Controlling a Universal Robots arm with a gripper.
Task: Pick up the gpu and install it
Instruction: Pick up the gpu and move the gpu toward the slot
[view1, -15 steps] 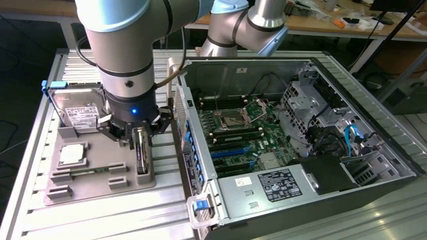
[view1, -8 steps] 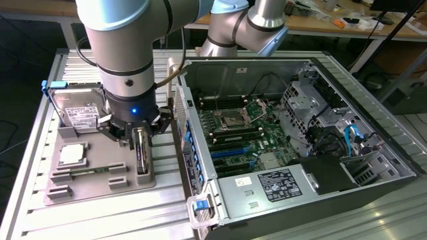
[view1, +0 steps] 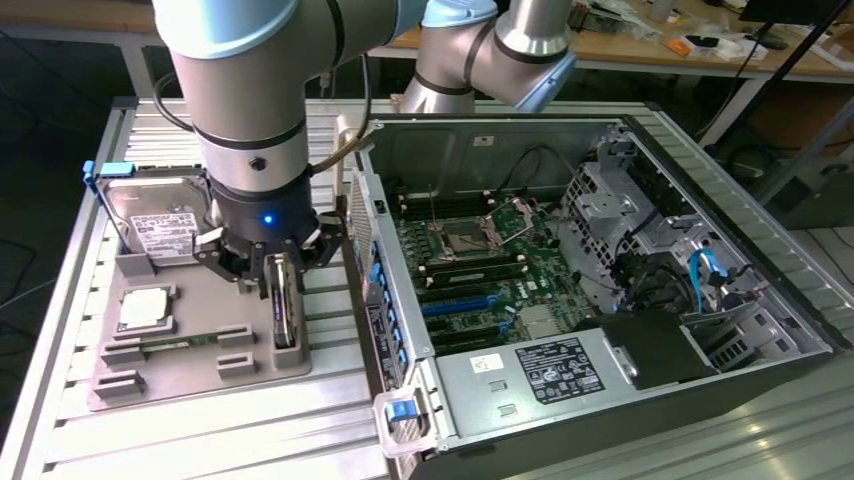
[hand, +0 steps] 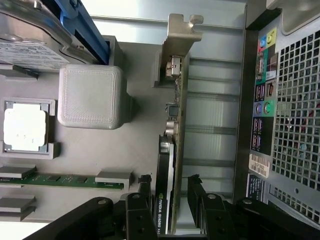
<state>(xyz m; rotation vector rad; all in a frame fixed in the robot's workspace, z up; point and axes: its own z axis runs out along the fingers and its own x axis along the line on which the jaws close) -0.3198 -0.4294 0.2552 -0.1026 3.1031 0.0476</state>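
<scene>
1. The gripper (view1: 278, 278) (hand: 169, 180) hangs over the grey tray (view1: 200, 375) (hand: 140, 100), at the tray's edge beside the open computer case (view1: 761, 250) (hand: 300, 100).
2. Its jaws are spread and straddle the gpu (view1: 283, 315) (hand: 179, 125). One of the black fingers (hand: 145, 200) sits on each side of the card, and a sliver of tray shows between the card and the finger on its dark side.
3. The gpu stands on its long edge in a slot along that same tray edge (so it reads as a thin strip). Its silvery bracket (hand: 182, 30) is at the end away from the gripper.
4. The hard drive (view1: 158, 228) (hand: 30, 45) leans at the tray's far corner in the exterior view.
5. The square processor chip (view1: 144, 310) (hand: 25, 129) lies flat in its pocket, mid-tray.
6. A green memory stick (view1: 174, 340) (hand: 60, 178) lies beside the chip, toward the tray's near edge.
7. Inside the case the motherboard (view1: 494, 270) is exposed, well apart from the card.
</scene>
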